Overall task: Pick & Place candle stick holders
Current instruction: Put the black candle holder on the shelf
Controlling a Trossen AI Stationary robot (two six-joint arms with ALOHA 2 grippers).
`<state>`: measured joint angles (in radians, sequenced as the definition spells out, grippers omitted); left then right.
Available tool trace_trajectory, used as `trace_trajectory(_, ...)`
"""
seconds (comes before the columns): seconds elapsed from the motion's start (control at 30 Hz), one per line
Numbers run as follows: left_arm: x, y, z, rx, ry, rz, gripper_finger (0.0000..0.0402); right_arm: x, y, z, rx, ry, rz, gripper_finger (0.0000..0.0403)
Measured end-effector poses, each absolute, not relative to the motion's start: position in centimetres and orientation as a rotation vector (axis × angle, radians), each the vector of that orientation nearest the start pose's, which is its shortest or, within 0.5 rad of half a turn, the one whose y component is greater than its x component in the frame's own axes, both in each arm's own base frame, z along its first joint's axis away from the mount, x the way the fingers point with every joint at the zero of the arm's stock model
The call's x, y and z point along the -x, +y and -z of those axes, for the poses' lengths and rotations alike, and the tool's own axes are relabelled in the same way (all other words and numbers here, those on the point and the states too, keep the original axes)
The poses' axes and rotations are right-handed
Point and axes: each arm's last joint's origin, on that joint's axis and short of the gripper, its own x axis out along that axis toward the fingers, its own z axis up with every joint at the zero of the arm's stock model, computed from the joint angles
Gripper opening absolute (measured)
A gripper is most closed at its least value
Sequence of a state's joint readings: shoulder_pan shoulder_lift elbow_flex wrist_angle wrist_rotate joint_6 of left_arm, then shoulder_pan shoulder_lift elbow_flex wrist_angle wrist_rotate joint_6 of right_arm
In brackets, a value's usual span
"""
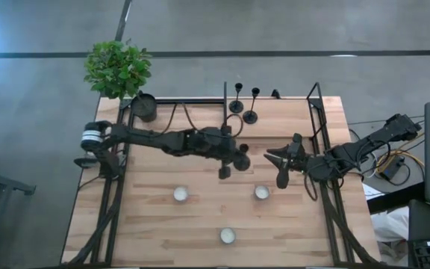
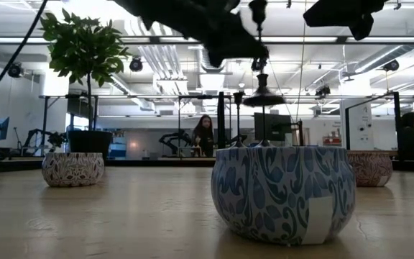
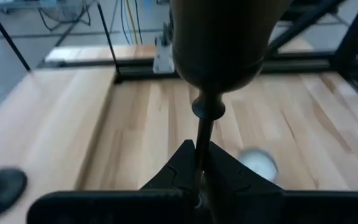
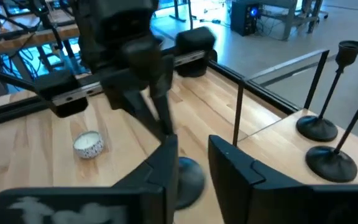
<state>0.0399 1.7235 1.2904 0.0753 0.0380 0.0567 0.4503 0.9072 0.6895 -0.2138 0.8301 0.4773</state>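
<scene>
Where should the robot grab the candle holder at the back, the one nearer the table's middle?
Grip the holder by its thin stem, coming from the table's middle with one finger on each side. It stands upright, its base is flat and wide, its cup is tiny, and the other holder stands close behind it.

Three skinny black candle stick holders, each just a round flat base, thin stem and a tiny cup on top. Two of them stand upright side by side at the far edge of the bench [image 1: 200,217], just beside each other but not touching: one [image 1: 237,99] a bit further back, the other [image 1: 251,107] slightly nearer. The third holder [image 1: 243,153] is off the bench, clamped by its stem in the left gripper [image 1: 234,158], nearer than the standing pair.
</scene>
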Motion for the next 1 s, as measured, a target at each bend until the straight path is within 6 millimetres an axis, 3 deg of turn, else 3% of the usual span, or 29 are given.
trace_trajectory(0.27,-41.3,3.0,-30.0,-0.03,0.302,0.034,0.002,-19.2,6.1,-27.8,-0.197,0.229,0.477,0.012)
trace_trajectory(0.47,-41.5,3.0,-29.9,-0.038,0.308,0.052,0.002,-20.4,4.9,-27.9,-0.223,0.204,0.541,0.0134)
trace_trajectory(0.6,-41.5,3.1,-29.8,-0.038,0.312,0.051,0.002,-20.9,4.5,-27.9,-0.248,0.21,0.492,0.0141)
trace_trajectory(1.0,-41.5,3.3,-29.8,-0.043,0.312,0.046,0.002,-23.4,4.3,-27.4,-0.216,0.174,0.424,0.0117)
